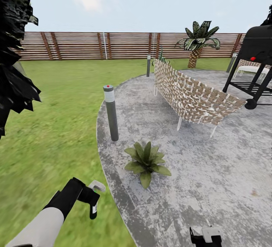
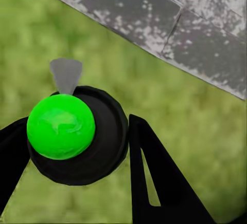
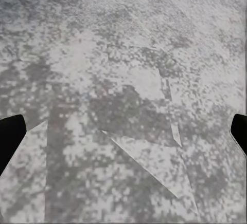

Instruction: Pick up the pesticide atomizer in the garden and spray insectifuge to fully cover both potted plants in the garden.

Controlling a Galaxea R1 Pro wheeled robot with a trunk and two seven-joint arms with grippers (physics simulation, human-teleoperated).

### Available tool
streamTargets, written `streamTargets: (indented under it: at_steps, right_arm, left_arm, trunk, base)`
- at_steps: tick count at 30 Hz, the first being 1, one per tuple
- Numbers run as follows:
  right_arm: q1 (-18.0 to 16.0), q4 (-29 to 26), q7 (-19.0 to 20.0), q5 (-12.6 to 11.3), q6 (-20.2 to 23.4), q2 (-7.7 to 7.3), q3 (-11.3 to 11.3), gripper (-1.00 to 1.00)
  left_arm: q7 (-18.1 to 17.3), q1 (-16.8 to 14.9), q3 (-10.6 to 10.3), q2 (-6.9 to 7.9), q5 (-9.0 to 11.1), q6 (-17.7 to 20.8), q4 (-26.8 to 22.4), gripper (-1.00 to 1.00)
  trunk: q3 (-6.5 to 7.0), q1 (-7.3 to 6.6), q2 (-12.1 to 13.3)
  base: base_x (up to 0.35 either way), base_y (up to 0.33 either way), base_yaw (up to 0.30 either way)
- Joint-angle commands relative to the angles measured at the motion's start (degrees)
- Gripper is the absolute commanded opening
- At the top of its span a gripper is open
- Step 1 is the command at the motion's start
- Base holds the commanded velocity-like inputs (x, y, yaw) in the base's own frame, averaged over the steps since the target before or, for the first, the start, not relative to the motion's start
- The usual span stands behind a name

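Grey stone patio (image 1: 211,171) (lawn (image 1: 56,126) beside): left jaws grip the pesticide atomizer (image 1: 92,198), right jaws wide.

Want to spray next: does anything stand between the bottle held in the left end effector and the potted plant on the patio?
Nothing visible does. The atomizer in the left end effector faces the potted plant across open grass and patio; the bollard lamp stands beyond.

The patio (image 1: 211,171) is mottled grey, the lawn (image 1: 56,126) green, the fence (image 1: 83,45) brown-slatted (the bench (image 1: 189,92) woven tan-and-white).

Right claw (image 1: 206,236) cut by bottom edge, grill (image 1: 257,56) cropped right, atomizer (image 1: 93,201) possibly partly hidden
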Motion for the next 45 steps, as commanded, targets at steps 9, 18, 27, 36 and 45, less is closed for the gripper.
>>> streamTargets:
  at_steps: [9, 18, 27, 36, 45]
  right_arm:
    - [-0.1, 0.2, -0.4, 0.6, -0.2, 0.08, -0.2, 1.0]
    - [-0.1, 0.2, -0.4, 0.7, -0.1, 0.17, -0.2, 1.0]
    - [-0.1, 0.2, -0.4, 0.7, -0.2, 0.17, -0.2, 1.0]
    - [-0.1, 0.2, -0.4, 0.7, -0.2, 0.17, -0.2, 1.0]
    - [-0.1, 0.2, -0.4, 0.7, -0.2, 0.17, -0.2, 1.0]
  left_arm:
    - [-1.0, -0.1, -0.1, 0.24, -0.7, 2.4, 0.0, -1.0]
    - [-4.8, -3.4, -5.6, 0.8, -1.3, 6.5, 0.1, -1.0]
    - [-7.7, -5.3, -7.0, 0.98, -1.9, 7.0, 0.9, -1.0]
    - [-7.7, -5.1, -7.1, 0.85, -2.0, 7.0, 1.0, -1.0]
    - [-7.7, -5.1, -7.2, 0.88, -2.0, 6.9, 1.0, -1.0]
  trunk:
    - [-0.05, 0.02, 0.0]
    - [-0.05, 0.02, 0.0]
    - [-0.05, 0.02, 0.0]
    - [-0.05, 0.02, 0.0]
    - [-0.05, 0.02, 0.0]
  base:
    - [0.178, 0.031, -0.223]
    - [0.003, 0.001, -0.023]
    - [0.0, 0.0, 0.0]
    - [0.192, 0.0, 0.0]
    - [0.166, 0.0, 0.0]
